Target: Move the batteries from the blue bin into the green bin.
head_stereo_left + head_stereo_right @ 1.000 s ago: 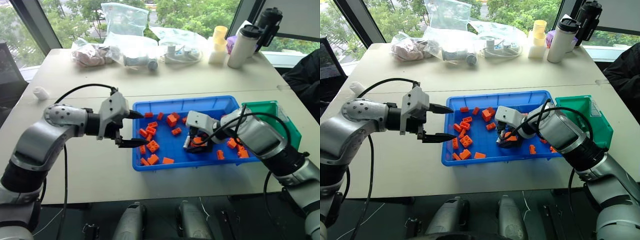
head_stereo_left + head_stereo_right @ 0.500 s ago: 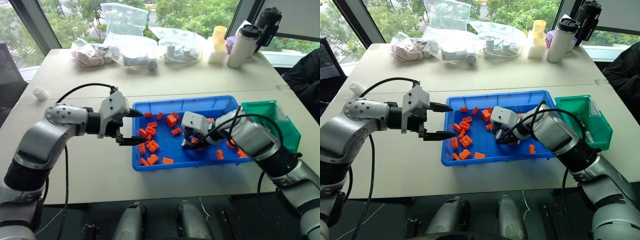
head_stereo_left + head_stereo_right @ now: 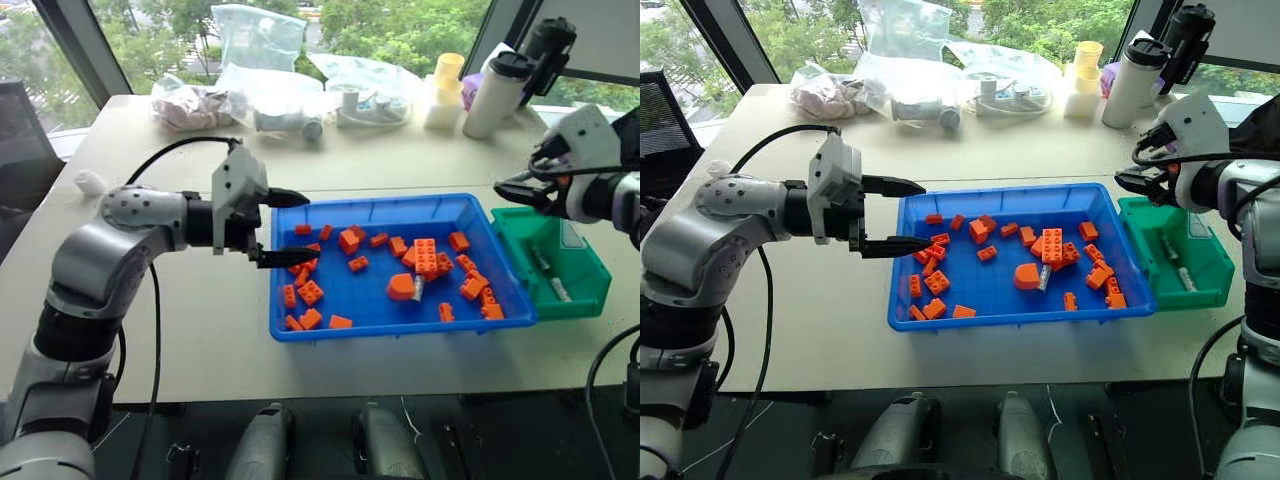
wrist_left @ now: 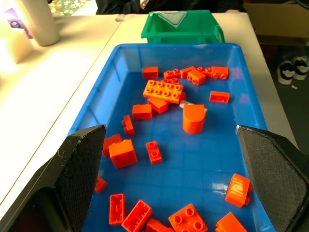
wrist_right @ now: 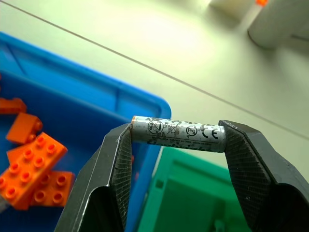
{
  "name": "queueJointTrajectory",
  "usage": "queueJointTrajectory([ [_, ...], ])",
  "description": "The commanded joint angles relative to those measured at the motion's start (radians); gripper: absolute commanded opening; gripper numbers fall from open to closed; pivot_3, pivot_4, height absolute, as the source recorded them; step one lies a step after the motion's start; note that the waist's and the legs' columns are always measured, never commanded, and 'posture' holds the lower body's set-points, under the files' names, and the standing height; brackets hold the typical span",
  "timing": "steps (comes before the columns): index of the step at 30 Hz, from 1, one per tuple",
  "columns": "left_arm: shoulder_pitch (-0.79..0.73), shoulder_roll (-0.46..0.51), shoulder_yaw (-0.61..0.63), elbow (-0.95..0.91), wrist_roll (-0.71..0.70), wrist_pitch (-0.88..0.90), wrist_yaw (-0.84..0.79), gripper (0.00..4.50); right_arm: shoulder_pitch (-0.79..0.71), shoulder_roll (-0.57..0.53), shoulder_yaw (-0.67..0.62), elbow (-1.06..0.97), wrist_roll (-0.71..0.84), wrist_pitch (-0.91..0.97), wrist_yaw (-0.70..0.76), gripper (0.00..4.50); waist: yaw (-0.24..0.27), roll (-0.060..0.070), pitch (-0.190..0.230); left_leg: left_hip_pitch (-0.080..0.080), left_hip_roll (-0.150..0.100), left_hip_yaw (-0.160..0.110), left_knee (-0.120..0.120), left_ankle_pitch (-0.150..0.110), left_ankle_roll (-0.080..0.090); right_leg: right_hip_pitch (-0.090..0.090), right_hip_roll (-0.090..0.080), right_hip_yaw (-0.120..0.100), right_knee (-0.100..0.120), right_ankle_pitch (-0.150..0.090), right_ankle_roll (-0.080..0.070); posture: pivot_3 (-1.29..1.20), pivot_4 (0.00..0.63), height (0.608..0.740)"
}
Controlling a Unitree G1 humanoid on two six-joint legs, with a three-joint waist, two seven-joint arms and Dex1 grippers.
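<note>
R jaws pinch a battery point(image 5: 178, 134) by its two ends, up over the green bin point(image 3: 575, 272). L jaws gape wide w/ nothing in them, by the blue bin point(image 3: 372, 322) full of orange bricks point(image 3: 425, 254). 2 more batteries point(image 3: 549, 274) lie in the green bin.

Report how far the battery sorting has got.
Done: two batteries lie in the green bin. In hand: the right gripper clamps one battery end to end, above where the two bins meet. Left: one more battery sits among orange bricks in the blue bin. The left gripper is open.
</note>
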Motion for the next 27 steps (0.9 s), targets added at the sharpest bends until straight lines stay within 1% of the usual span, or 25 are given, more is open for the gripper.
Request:
queueJointTrajectory([
  [1,-0.056,-0.056,-0.017,0.049,0.023,-0.065,-0.001,4.50,0.073,-0.041,-0.092,-0.042,0.009,-0.001,-0.022,2.19,-0.008,0.000,0.000,0.000,0.000,0.000,0.000,0.000,0.000,0.000,0.000,0.000,0.001,0.000,0.000,0.00,0.150,0.740],
  [4,-0.086,-0.112,-0.043,0.101,0.058,-0.114,0.004,4.50,0.149,-0.036,-0.127,-0.052,0.009,-0.001,-0.052,2.19,-0.012,0.000,0.000,0.000,0.000,0.000,0.000,0.000,0.000,0.000,0.001,0.000,0.001,0.000,0.000,0.00,0.150,0.740],
  [6,-0.094,-0.137,-0.054,0.120,0.069,-0.133,-0.002,4.50,0.172,-0.020,-0.145,-0.050,0.008,-0.005,-0.083,2.19,-0.014,0.000,0.000,0.000,0.000,0.000,0.000,0.000,0.000,0.000,0.001,0.000,0.001,0.000,0.000,0.00,0.150,0.740],
  [10,-0.091,-0.152,-0.052,0.129,0.071,-0.141,-0.012,4.50,0.205,-0.020,-0.153,-0.047,0.021,-0.002,-0.107,2.19,-0.013,0.001,0.000,0.001,0.001,0.000,0.000,0.000,0.000,0.000,0.001,0.001,0.001,0.000,0.000,0.00,0.150,0.740],
  [12,-0.087,-0.154,-0.051,0.131,0.072,-0.143,-0.015,4.50,0.213,-0.023,-0.154,-0.040,0.029,-0.003,-0.111,3.23,-0.011,0.001,0.000,0.001,0.000,0.000,0.000,0.000,0.000,0.000,0.001,0.001,0.001,0.000,0.000,0.00,0.150,0.740],
  [15,-0.080,-0.152,-0.051,0.132,0.078,-0.146,-0.019,4.50,0.215,-0.036,-0.146,-0.025,0.034,-0.014,-0.114,4.45,-0.010,0.001,0.000,0.001,0.000,0.000,0.000,0.000,0.000,0.000,0.001,0.001,0.001,0.000,0.000,0.00,0.150,0.740],
  [19,-0.072,-0.137,-0.043,0.133,0.084,-0.145,-0.022,4.50,0.186,-0.059,-0.141,-0.007,0.030,-0.042,-0.126,4.45,-0.010,0.001,0.000,0.000,0.000,0.000,0.000,0.000,0.000,0.000,0.001,0.001,0.001,0.000,0.000,0.00,0.150,0.740],
  [21,-0.066,-0.120,-0.036,0.129,0.082,-0.140,-0.030,4.50,0.155,-0.079,-0.140,-0.016,0.042,-0.085,-0.106,4.45,-0.010,0.001,0.000,0.000,0.000,0.000,0.000,0.000,0.000,0.000,0.001,0.001,0.001,0.000,0.000,0.00,0.150,0.740],
  [24,-0.055,-0.079,-0.035,0.110,0.062,-0.112,-0.062,4.50,0.125,-0.093,-0.133,-0.075,0.132,-0.144,0.006,4.45,-0.016,0.001,0.000,0.001,0.001,0.000,0.000,0.000,0.000,0.000,0.001,0.001,0.001,0.000,0.000,0.00,0.150,0.740],
  [27,-0.037,-0.029,-0.044,0.078,0.043,-0.085,-0.113,4.50,0.159,-0.117,-0.094,-0.146,0.230,-0.203,0.161,4.45,-0.015,0.001,0.000,0.001,0.002,0.000,0.000,0.000,0.000,0.000,0.003,0.001,0.001,0.000,0.000,0.00,0.150,0.740],
])
